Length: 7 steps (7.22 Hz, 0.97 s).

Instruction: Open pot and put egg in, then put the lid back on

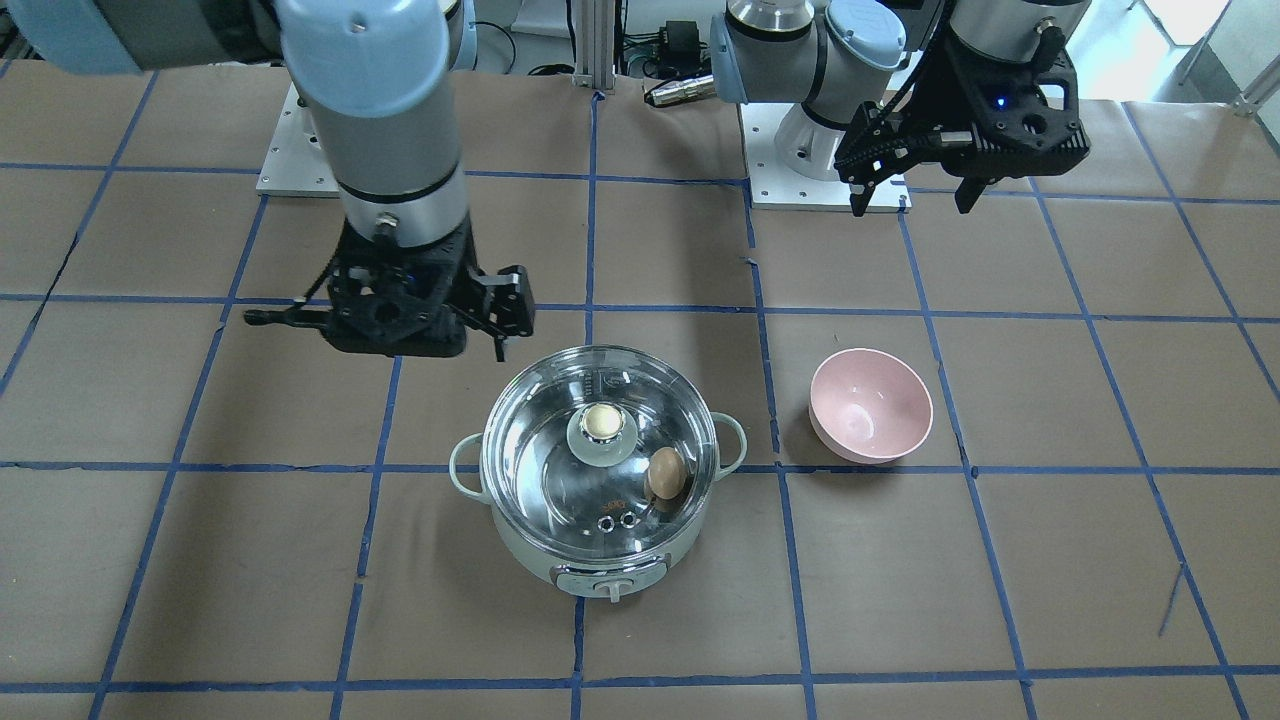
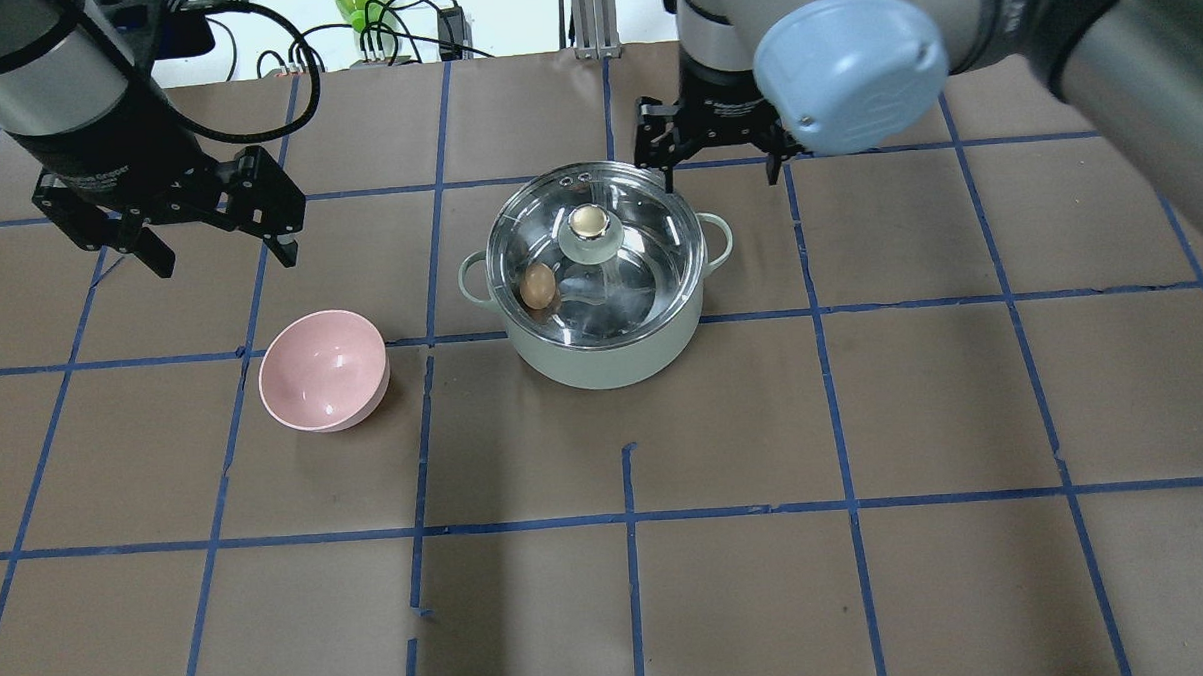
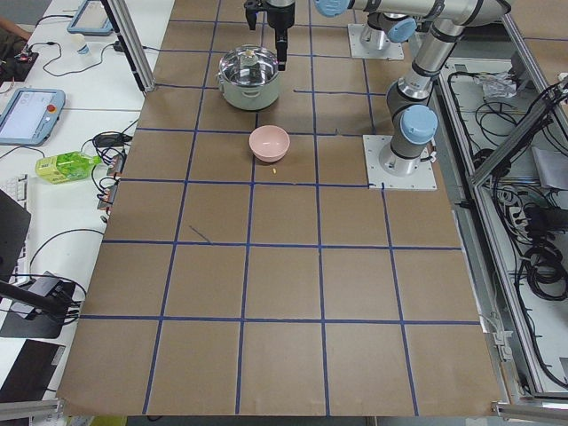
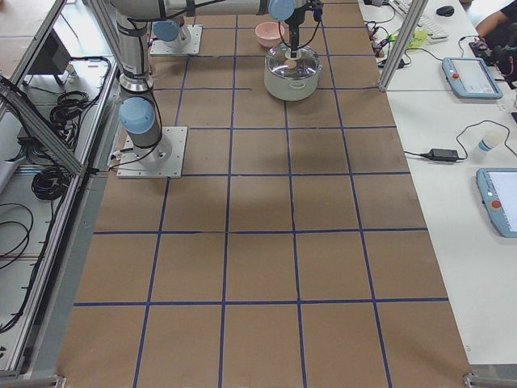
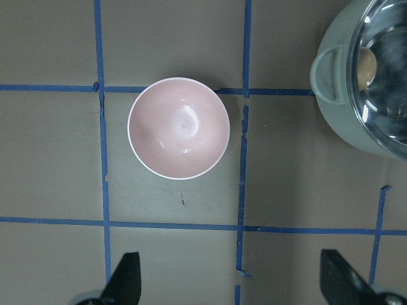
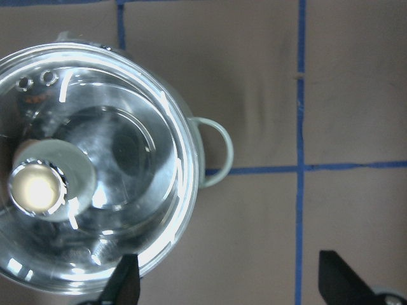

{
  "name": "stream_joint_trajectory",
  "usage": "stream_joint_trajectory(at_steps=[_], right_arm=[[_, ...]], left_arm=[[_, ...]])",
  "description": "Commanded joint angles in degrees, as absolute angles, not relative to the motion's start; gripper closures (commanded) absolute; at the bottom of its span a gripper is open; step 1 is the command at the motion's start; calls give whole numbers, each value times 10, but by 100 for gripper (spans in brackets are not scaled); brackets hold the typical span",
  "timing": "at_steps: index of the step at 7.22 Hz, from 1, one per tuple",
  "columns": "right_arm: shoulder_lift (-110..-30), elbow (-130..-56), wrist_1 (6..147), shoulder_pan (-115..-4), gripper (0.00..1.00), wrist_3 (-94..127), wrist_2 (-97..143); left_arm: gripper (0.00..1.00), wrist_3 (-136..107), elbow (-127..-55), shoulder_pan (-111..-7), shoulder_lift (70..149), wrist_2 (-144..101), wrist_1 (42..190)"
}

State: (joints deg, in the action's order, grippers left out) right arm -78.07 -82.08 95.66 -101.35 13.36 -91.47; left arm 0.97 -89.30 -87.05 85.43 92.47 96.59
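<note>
The mint-green pot (image 2: 612, 363) stands mid-table with the clear glass lid (image 2: 644, 276) seated on it. The tan egg (image 2: 537, 285) lies inside the pot under the lid, toward its left side; it also shows in the front view (image 1: 666, 472) and the left wrist view (image 5: 367, 67). My right gripper (image 2: 711, 174) is open and empty, raised just behind the pot; its wrist view shows the lid (image 6: 127, 146) and its cream knob (image 6: 38, 189) below. My left gripper (image 2: 223, 253) is open and empty, raised above and behind the pink bowl.
An empty pink bowl (image 2: 322, 371) sits on the table left of the pot; it also shows in the left wrist view (image 5: 179, 127). The table (image 2: 864, 419) is brown paper with a blue tape grid. Both arm bases stand at the robot's edge.
</note>
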Motion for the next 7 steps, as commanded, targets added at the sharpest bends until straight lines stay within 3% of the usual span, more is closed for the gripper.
stream_joint_trajectory(at_steps=[1,7], right_arm=[[-841,-822,877,-933,0,70,-911],[-859,-831,856,-912,0,48,-889]], left_arm=[[0,10,-893,-871,854,925,966],[0,5,-894,-871,854,920,962]])
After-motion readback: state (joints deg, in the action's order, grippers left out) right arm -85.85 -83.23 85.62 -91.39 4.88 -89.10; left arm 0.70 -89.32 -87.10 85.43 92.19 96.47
